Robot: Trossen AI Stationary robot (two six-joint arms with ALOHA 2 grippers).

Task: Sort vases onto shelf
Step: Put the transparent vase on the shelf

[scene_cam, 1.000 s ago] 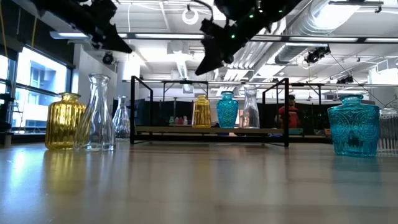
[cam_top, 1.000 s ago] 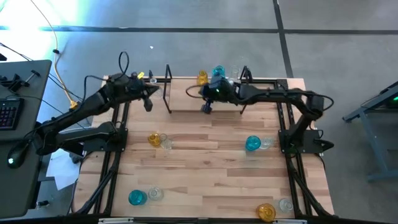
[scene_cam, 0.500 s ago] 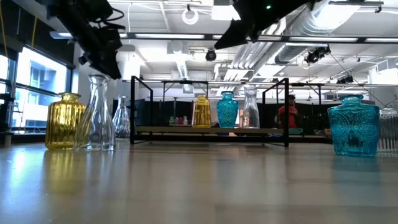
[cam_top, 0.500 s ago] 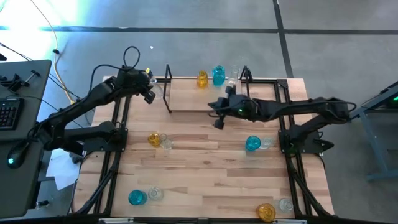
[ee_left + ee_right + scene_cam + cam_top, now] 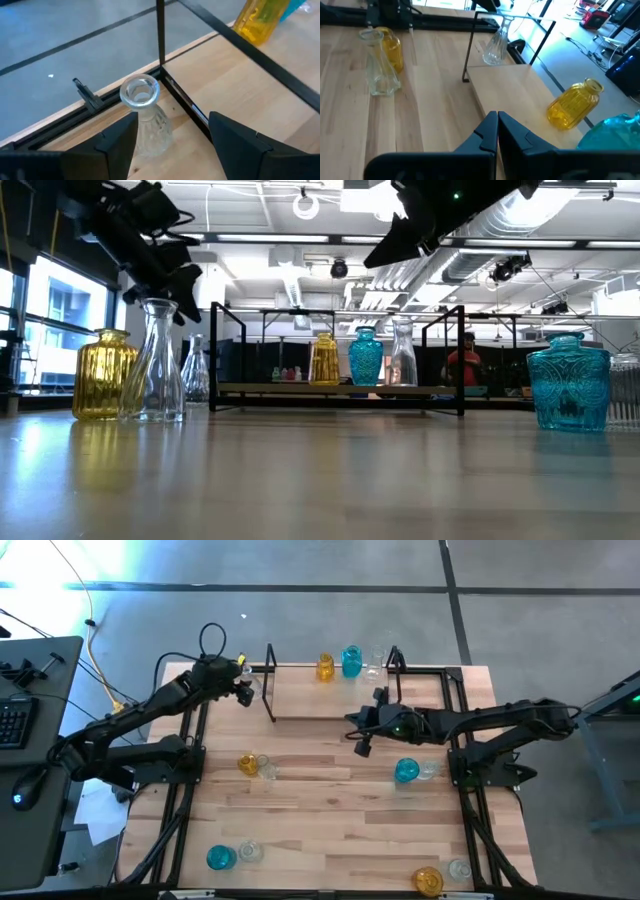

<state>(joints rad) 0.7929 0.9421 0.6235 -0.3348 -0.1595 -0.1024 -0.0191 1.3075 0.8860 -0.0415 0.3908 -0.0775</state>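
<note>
The shelf (image 5: 320,690) stands at the table's far edge. An amber vase (image 5: 325,666), a teal vase (image 5: 351,661) and a clear vase (image 5: 375,665) stand on its far side. Another clear vase (image 5: 142,117) stands on its base on the table, just outside the shelf's left end frame. My left gripper (image 5: 243,693) hangs open over this vase, and its fingers (image 5: 117,145) point down beside the vase's neck without plainly touching it. My right gripper (image 5: 362,745) is shut and holds nothing. It hovers over the table just in front of the shelf's near edge.
Vases stand in pairs on the table: amber (image 5: 248,765) with clear at mid left, teal (image 5: 407,771) with clear at mid right, teal (image 5: 220,858) with clear at near left, and amber (image 5: 428,881) with clear at near right. The middle of the table is bare wood.
My left gripper has come down over the clear vase at the shelf's left end and opened from shut to wide. My right gripper, still shut, has drawn back from the shelf toward the table's near and right sides.
</note>
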